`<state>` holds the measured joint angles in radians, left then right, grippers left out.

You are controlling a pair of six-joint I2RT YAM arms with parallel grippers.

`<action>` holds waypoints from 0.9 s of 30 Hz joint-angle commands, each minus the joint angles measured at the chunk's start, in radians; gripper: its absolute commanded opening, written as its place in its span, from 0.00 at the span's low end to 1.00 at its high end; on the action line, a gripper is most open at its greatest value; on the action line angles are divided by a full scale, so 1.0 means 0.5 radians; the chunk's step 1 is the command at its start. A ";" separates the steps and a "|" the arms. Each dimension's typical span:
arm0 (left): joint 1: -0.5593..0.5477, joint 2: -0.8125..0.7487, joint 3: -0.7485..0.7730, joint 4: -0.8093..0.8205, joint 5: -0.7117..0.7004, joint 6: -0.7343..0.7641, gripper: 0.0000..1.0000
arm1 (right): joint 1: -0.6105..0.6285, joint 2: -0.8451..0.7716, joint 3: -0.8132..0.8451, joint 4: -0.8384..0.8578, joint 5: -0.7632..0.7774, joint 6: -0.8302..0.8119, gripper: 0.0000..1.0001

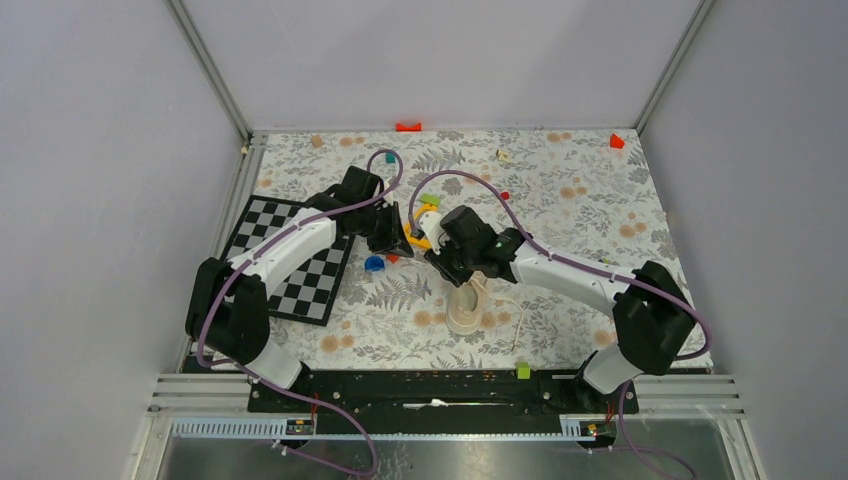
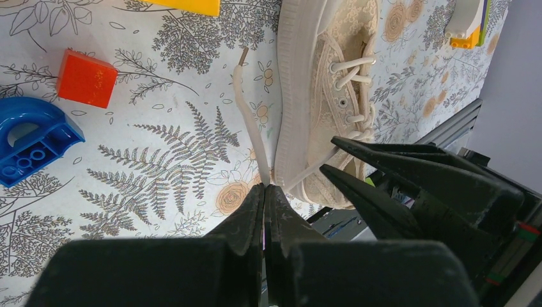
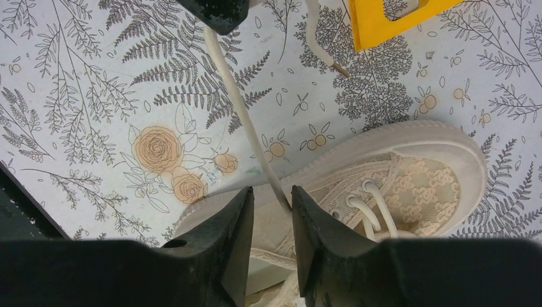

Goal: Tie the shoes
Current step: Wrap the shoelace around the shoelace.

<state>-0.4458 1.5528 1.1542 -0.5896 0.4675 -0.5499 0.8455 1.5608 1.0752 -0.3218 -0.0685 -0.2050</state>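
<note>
The cream-beige shoe lies on the floral mat, toe toward the far edge. My left gripper is shut on a pale lace; the lace's free end trails away over the mat, and a taut strand runs from the jaws back to the shoe. My right gripper hovers over the shoe's side. Its jaws stand apart, with that taut strand passing between them close to the right finger. The right fingers show as black points beside the left jaws.
A blue arch block, a red cube and a yellow block lie near the shoe. A checkerboard sits under the left arm. Small red blocks lie at the mat's far edge, and a green one sits on the near rail.
</note>
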 commanded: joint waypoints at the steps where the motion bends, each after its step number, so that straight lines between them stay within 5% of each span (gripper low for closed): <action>1: 0.017 -0.028 0.017 0.049 0.002 0.016 0.00 | 0.015 -0.018 0.067 0.038 0.042 0.011 0.29; 9: 0.018 -0.005 -0.025 0.099 0.006 -0.002 0.00 | 0.015 -0.090 -0.010 0.074 0.088 0.070 0.00; 11: 0.012 0.007 -0.040 0.095 -0.027 0.010 0.02 | 0.012 -0.147 -0.085 0.119 0.127 0.132 0.00; 14: 0.008 -0.005 -0.086 0.087 -0.092 0.014 0.31 | 0.009 -0.257 -0.212 0.213 0.227 0.211 0.00; 17: 0.002 -0.079 -0.123 0.116 -0.132 0.017 0.49 | -0.007 -0.355 -0.296 0.270 0.242 0.296 0.00; 27: -0.117 -0.310 -0.423 0.979 -0.025 -0.040 0.59 | -0.166 -0.471 -0.433 0.407 0.051 0.568 0.00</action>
<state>-0.4641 1.4513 1.0023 -0.3851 0.4366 -0.5587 0.7883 1.3708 0.8772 -0.1829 -0.0029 0.0010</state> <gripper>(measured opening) 0.587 0.014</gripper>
